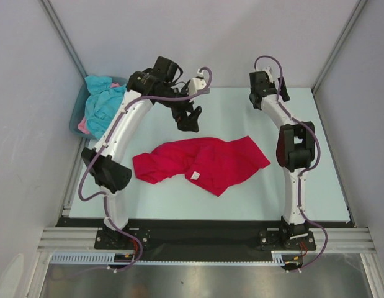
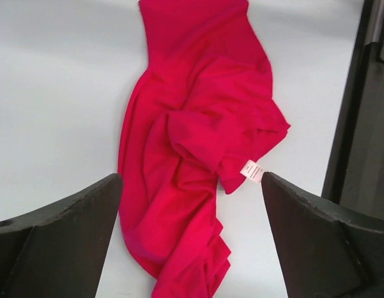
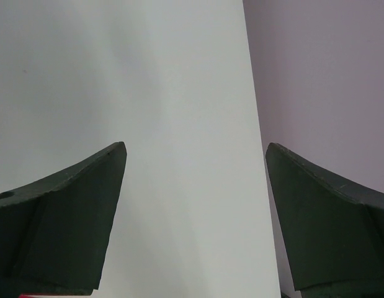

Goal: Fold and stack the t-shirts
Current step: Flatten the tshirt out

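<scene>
Your top view alone shows the tub (image 1: pixel 75 122), well off to the outer side of the left gripper (image 1: pixel 189 118), with a turquoise shirt (image 1: pixel 105 102) and a bit of pink cloth (image 1: pixel 84 126) heaped in it. The left wrist view gives you what the top view blurs: the red shirt (image 2: pixel 192 112) lies rumpled into soft ridges and folds under that gripper, running in a long strip from beyond the fingertips back between them, with a small white label (image 2: pixel 251 170) just beside the right-hand finger. You have the left gripper spread wide and raised over the shirt, holding nothing. The right gripper (image 3: pixel 195 146) is also spread wide and holds nothing; its view shows only smooth pale bench (image 3: pixel 148 93), a matte lilac wall (image 3: pixel 322 74) and a sliver of red cloth at the bottom left edge, and the red shirt lies well apart from it, nearer the arm bases
</scene>
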Robot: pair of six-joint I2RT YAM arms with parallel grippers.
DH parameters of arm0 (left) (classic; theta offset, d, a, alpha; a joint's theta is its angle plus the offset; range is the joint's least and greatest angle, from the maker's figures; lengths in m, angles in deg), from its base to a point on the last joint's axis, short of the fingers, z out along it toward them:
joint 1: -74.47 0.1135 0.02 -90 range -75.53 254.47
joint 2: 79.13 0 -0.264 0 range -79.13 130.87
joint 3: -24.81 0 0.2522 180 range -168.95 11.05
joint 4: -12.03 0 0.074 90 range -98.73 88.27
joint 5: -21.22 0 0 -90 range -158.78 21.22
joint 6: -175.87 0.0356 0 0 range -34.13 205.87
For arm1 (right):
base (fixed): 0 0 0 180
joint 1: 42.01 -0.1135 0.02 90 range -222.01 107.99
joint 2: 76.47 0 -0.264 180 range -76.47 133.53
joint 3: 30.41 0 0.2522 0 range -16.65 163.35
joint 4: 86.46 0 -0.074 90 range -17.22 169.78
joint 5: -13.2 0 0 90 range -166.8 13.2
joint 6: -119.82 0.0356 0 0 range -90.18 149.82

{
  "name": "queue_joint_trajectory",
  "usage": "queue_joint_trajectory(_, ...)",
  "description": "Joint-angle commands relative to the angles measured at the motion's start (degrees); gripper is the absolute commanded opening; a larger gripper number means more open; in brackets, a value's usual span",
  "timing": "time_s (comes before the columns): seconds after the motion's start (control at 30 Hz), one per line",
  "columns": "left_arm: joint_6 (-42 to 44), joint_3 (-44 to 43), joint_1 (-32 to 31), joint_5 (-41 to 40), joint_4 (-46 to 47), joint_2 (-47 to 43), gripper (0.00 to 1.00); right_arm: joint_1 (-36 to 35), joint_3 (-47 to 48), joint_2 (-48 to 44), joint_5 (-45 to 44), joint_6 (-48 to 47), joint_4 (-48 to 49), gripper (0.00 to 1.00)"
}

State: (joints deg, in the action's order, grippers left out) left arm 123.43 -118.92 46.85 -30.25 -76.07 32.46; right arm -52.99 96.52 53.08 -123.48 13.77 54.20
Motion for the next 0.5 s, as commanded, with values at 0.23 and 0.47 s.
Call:
queue_joint_trajectory(0.23,-2.49,1.39,7.30,-14.35,3.68,8.02,1.00,-2.90,-1.08,-2.20,18.26,10.08,-16.51,0.98)
queue_joint_trajectory(0.47,-4.51,5.07,11.97,-20.77,8.86,10.84,1.00,-3.70,-13.91,-10.02,28.91,7.01,-18.36,0.99)
